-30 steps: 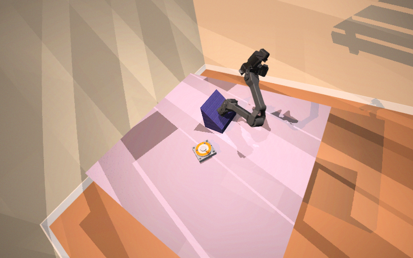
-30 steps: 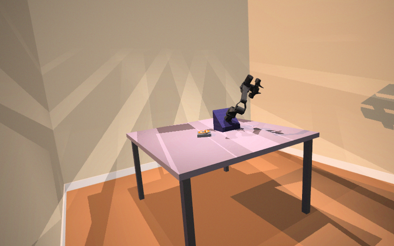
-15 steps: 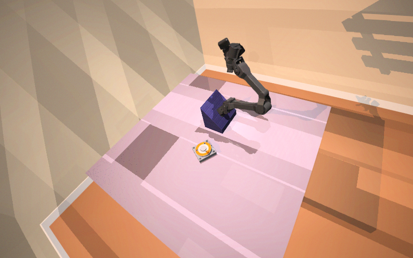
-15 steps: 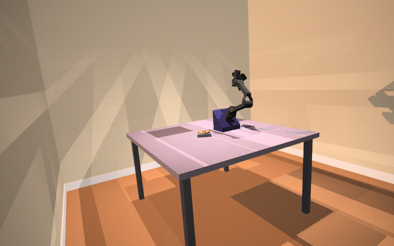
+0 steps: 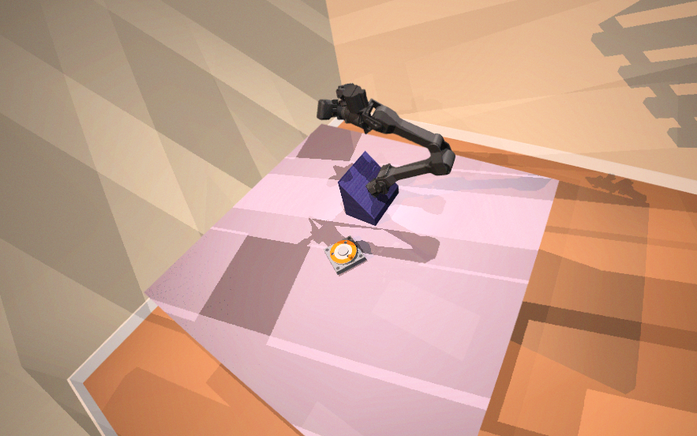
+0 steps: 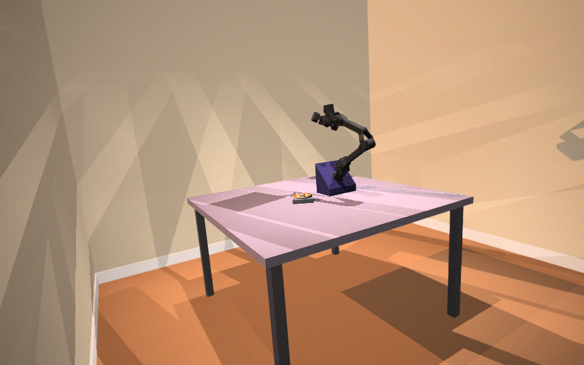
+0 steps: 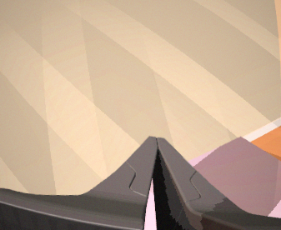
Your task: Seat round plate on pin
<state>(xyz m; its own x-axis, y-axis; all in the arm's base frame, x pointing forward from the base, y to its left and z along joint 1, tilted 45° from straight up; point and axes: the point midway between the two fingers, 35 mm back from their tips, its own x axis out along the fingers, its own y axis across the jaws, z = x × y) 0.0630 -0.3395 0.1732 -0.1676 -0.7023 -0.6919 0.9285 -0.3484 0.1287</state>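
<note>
The round orange plate (image 5: pixel 335 257) (image 6: pixel 295 196) with a white centre sits on the grey square base (image 5: pixel 344 266) (image 6: pixel 303 202), in the middle of the table. In the exterior view it looks flat on the base. The tab seems to be on the side toward the table's front right in the top view; the hole and the pin are too small to make out. My gripper (image 5: pixel 323 110) (image 6: pixel 315 116) (image 7: pixel 155 144) is high above the table, beyond the base and well away from it. Its fingertips meet with nothing between them. The plate is outside the wrist view.
The dark blue wedge-shaped block (image 5: pixel 359 194) (image 6: pixel 325 180) stands on the pink table (image 5: pixel 394 346) (image 6: pixel 285 226) behind the base, and the arm is mounted at it. The table edge and a wall (image 7: pixel 112 83) show in the wrist view. Arm shadows fall near the plate.
</note>
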